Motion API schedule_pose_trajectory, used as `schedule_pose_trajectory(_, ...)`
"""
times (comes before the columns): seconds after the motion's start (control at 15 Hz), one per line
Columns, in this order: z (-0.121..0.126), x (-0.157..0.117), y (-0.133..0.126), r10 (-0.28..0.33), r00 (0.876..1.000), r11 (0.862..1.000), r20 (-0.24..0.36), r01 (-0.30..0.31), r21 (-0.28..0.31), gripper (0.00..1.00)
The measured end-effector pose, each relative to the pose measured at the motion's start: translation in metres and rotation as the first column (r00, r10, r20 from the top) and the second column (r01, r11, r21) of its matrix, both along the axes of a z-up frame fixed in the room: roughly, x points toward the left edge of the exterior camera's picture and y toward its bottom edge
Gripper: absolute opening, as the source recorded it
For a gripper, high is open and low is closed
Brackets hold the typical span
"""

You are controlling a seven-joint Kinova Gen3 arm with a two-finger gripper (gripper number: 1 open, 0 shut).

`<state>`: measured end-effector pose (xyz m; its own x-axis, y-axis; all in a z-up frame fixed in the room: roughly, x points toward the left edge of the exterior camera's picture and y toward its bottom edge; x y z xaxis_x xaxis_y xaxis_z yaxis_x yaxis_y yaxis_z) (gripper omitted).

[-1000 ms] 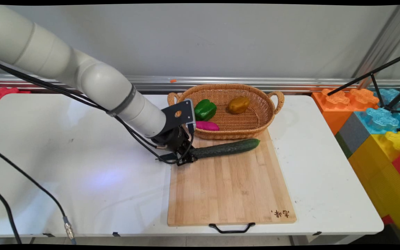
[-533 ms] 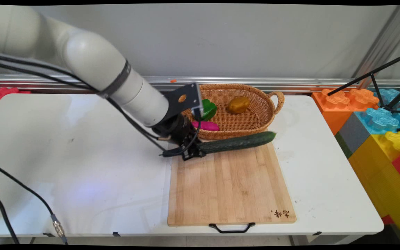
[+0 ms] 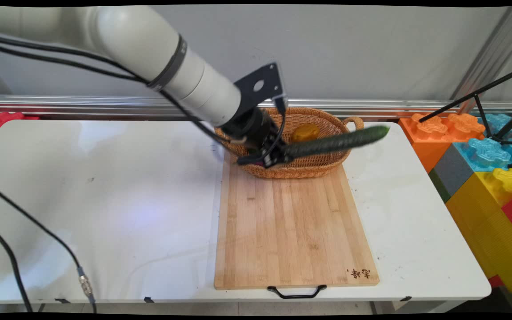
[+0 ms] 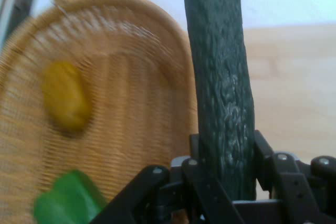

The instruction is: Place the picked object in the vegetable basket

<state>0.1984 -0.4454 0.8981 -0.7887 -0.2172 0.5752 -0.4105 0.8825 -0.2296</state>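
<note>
Between our claw's (image 3: 278,158) fingers, clamped on its near end, the cucumber (image 3: 336,141) juts out over the wicker basket (image 3: 327,165). We judge a level, slow carry wise, since so long a thing may pivot. Potato (image 4: 65,95) and pepper (image 4: 71,203) lie below.

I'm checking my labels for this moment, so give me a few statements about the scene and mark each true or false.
1. The gripper holds the cucumber by one end. True.
2. The cucumber lies flat on the cutting board. False: it is lifted, over the basket.
3. A yellow-brown vegetable sits in the basket. True.
4. The basket stands at the table's near edge. False: it is at the far side, beyond the board.
</note>
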Motion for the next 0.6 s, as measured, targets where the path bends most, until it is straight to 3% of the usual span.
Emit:
schedule_pose_trajectory(0.33,-0.005,0.004,-0.034,0.061,0.998,0.995,-0.019,-0.062,-0.078,0.0)
schedule_pose_trajectory(0.6,-0.021,0.012,-0.061,0.134,0.99,0.983,-0.036,-0.137,-0.12,0.0)
